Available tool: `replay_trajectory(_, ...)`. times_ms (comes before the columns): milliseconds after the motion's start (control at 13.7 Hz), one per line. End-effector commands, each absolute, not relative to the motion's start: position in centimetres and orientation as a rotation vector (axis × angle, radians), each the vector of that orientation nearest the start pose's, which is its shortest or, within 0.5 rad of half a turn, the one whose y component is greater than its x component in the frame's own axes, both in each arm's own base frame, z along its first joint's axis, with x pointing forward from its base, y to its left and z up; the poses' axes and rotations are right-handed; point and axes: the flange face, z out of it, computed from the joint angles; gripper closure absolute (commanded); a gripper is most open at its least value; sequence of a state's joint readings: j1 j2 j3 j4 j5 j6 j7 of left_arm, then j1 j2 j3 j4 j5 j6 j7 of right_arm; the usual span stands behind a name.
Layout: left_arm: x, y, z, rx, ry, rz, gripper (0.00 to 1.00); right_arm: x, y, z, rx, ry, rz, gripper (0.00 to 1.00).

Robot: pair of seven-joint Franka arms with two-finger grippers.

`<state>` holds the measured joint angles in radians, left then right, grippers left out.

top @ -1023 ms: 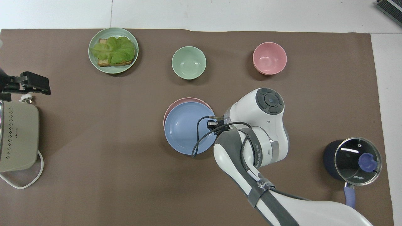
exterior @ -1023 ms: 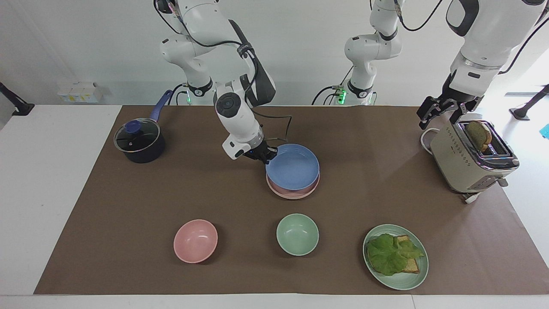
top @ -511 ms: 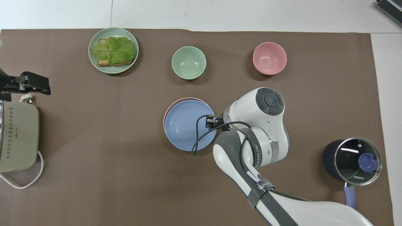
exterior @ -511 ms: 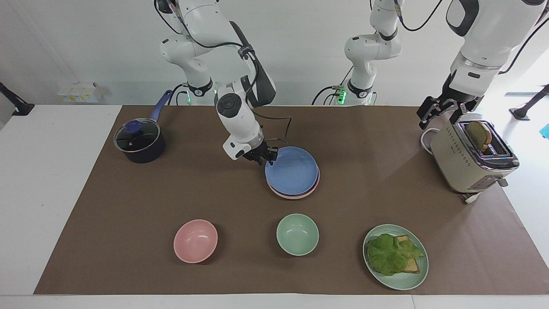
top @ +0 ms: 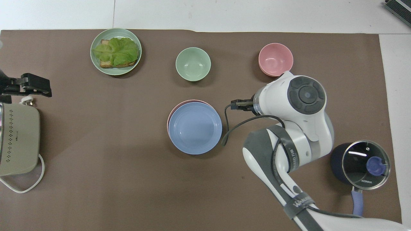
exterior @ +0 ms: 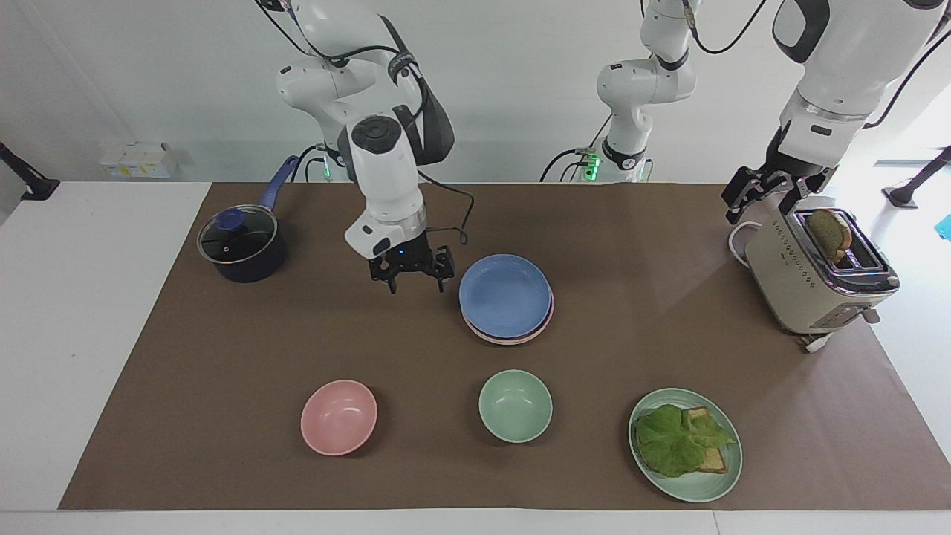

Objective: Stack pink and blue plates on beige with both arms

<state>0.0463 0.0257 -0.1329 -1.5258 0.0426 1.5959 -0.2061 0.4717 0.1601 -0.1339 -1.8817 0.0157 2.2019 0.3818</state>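
Note:
The blue plate [exterior: 505, 295] [top: 195, 128] lies level on top of the pink plate [exterior: 513, 338] [top: 178, 105], of which only a rim shows. The beige plate is hidden under this stack at the middle of the mat. My right gripper [exterior: 414, 281] [top: 239, 104] hangs open and empty over the bare mat, beside the stack toward the right arm's end and clear of the blue plate's rim. My left gripper [exterior: 761, 200] [top: 32, 86] waits open, raised next to the toaster, holding nothing.
A toaster [exterior: 810, 282] with bread in it stands at the left arm's end. A lidded dark pot [exterior: 241, 245] sits at the right arm's end. Farther from the robots are a pink bowl [exterior: 339, 416], a green bowl [exterior: 515, 406] and a green plate with lettuce and toast [exterior: 685, 444].
My right gripper opened and let go of the blue plate, which settled flat on the pink one. It then rose and swung away toward the right arm's end. The left arm stayed still.

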Motion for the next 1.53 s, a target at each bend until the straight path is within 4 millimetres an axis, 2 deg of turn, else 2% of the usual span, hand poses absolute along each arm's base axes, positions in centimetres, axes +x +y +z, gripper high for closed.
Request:
replay_trajectory(0,56.0,-4.3,63.5,-3.094,-0.172,-0.065,0.0,58.6,17.3,48.0,-3.137,0.04,-0.25,0.0)
replay_trajectory(146,56.0,-4.2,63.5,-3.093,-0.174,-0.065,0.0,58.6,15.0,51.5,-3.155,0.018,-0.195,0.0)
replay_trajectory(292,56.0,-4.2,63.6,-3.094,-0.174,-0.067,0.0,57.5,12.9,54.5,-3.152,0.036,-0.184,0.0)
replay_trajectory(658,56.0,-4.3,63.6,-3.094,-0.172,-0.067,0.0,54.8,7.7,58.5,-3.148,0.102,-0.108,0.0)
replay_trajectory(1023,56.0,-4.2,63.5,-3.093,-0.174,-0.065,0.0,53.2,0.9,59.9,-3.15,0.097,-0.022,0.0)
replay_trajectory(1315,56.0,-4.2,63.5,-3.093,-0.174,-0.065,0.0,51.8,-5.3,59.7,-3.146,0.081,0.072,0.0)
replay_trajectory(1461,56.0,-4.2,63.5,-3.093,-0.174,-0.065,0.0,51.8,-6.7,59.8,-3.147,0.093,0.065,0.0)
